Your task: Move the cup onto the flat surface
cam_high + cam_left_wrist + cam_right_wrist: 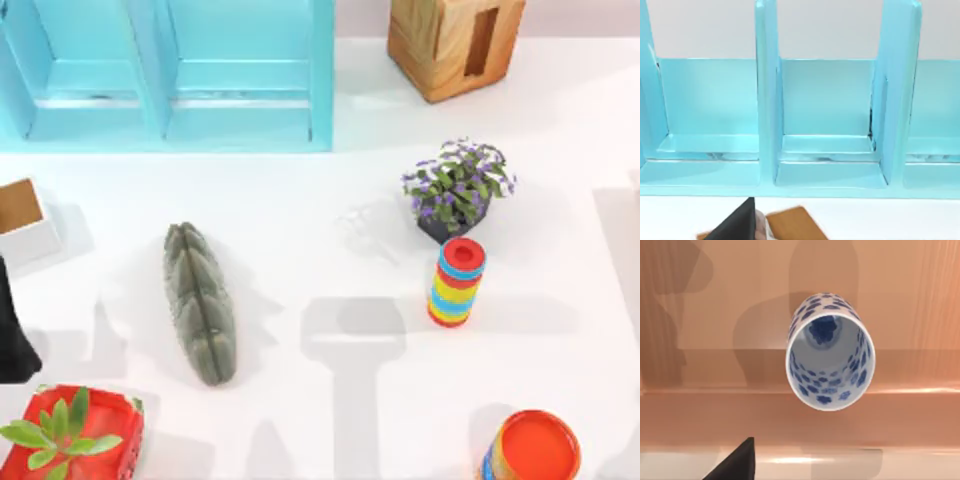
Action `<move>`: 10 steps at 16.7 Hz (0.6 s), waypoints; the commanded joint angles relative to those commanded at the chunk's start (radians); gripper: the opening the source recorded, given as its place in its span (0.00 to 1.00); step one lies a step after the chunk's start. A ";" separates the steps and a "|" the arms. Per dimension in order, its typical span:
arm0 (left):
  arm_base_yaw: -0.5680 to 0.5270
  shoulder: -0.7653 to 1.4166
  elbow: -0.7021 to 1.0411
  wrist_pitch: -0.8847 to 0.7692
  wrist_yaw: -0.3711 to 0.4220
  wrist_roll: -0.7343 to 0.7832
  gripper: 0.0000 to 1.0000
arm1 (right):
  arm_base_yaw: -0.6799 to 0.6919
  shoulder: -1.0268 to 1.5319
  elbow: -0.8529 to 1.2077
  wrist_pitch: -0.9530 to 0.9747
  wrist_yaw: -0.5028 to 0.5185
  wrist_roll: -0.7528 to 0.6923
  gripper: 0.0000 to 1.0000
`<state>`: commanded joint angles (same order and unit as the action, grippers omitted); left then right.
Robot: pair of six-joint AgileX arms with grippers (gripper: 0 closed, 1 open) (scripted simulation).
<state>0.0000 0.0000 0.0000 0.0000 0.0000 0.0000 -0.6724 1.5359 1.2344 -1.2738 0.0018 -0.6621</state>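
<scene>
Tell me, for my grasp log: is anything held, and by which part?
Nothing looks held: the cup sits free, apart from the right gripper; the left gripper faces the cabinet.

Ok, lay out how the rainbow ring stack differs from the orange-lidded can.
The rainbow ring stack has a red top with a dark centre hole; the orange-lidded can has a plain orange lid. The ring stack is narrower, the can clearly wider. The ring stack stands just in front of the purple flowering plant; the can sits at the top view's lower edge, partly cut off. Both stand upright on the white tabletop, with multicoloured striped sides.
</scene>
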 joint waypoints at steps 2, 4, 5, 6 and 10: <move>0.000 0.000 0.000 0.000 0.000 0.000 1.00 | 0.000 0.000 0.000 0.000 0.000 0.000 1.00; 0.000 0.000 0.000 0.000 0.000 0.000 1.00 | 0.005 -0.003 -0.003 0.003 0.000 0.001 1.00; 0.000 0.000 0.000 0.000 0.000 0.000 1.00 | 0.004 -0.003 -0.005 0.005 0.000 0.002 1.00; 0.000 0.000 0.000 0.000 0.000 0.000 1.00 | 0.003 0.001 -0.015 0.016 0.000 0.003 1.00; 0.000 0.000 0.000 0.000 0.000 0.000 1.00 | 0.004 0.031 -0.107 0.139 0.000 0.004 1.00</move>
<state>0.0000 0.0000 0.0000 0.0000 0.0000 0.0000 -0.6686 1.5673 1.1275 -1.1352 0.0018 -0.6577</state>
